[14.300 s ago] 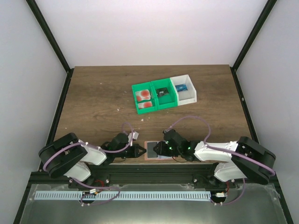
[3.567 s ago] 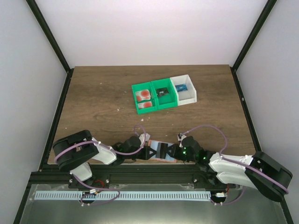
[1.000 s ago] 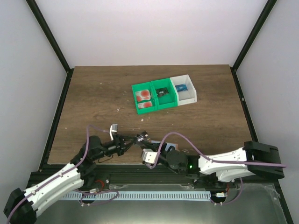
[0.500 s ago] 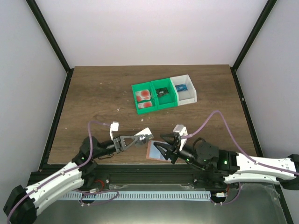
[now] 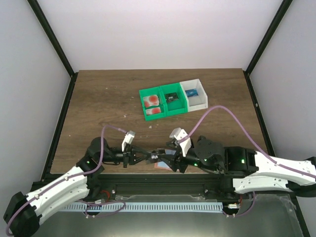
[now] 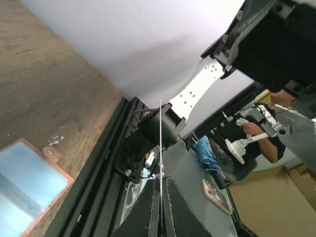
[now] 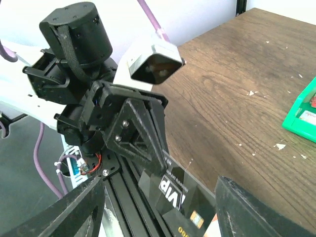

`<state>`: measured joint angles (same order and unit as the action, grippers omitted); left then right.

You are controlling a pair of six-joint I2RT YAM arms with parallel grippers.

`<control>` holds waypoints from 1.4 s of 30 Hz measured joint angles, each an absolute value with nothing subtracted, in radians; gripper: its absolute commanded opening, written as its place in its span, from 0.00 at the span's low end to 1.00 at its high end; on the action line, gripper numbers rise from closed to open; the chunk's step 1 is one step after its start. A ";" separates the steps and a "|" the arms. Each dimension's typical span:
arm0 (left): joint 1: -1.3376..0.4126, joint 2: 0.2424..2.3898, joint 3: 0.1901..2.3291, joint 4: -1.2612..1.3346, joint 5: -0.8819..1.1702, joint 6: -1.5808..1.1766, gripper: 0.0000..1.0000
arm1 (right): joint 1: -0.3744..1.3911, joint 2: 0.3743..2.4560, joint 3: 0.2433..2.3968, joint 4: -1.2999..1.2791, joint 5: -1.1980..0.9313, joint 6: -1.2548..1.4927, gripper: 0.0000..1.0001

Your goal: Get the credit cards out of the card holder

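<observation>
My left gripper [image 5: 147, 158] is shut on a black card [image 5: 156, 157] printed "VIP" and holds it above the table's near edge. In the left wrist view the card [image 6: 160, 143] shows edge-on as a thin line between the closed fingers [image 6: 150, 207]. My right gripper [image 5: 173, 161] is open; its fingers [image 7: 74, 207] straddle the black card [image 7: 190, 195] without touching it. The card holder [image 5: 161, 167], salmon-rimmed with a blue-grey panel, lies flat on the table under both grippers and also shows in the left wrist view [image 6: 27, 185]. Pale cards with red blots [image 5: 152, 101] lie in the green bin.
A green two-part bin [image 5: 165, 112] and a white bin [image 5: 200, 101] stand mid-table beyond the grippers; the green bin's corner shows in the right wrist view [image 7: 301, 116]. The black frame rail [image 5: 148, 180] runs along the near edge. Small crumbs dot the wood.
My left gripper has risen with the card. My right gripper has swung round to face it, its open fingers now either side of the card.
</observation>
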<state>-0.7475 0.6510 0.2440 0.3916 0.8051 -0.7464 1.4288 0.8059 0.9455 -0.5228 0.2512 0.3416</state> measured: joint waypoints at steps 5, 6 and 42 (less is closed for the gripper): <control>-0.748 0.670 0.242 0.413 0.812 -0.744 0.00 | 1.401 0.840 1.000 -0.580 0.305 0.422 0.62; -0.748 0.666 0.236 0.430 0.789 -0.765 0.00 | 1.396 0.829 0.979 -0.564 0.329 0.470 0.61; -0.753 0.593 0.105 0.837 0.558 -1.230 0.66 | 1.212 0.974 0.541 0.497 0.088 0.892 0.00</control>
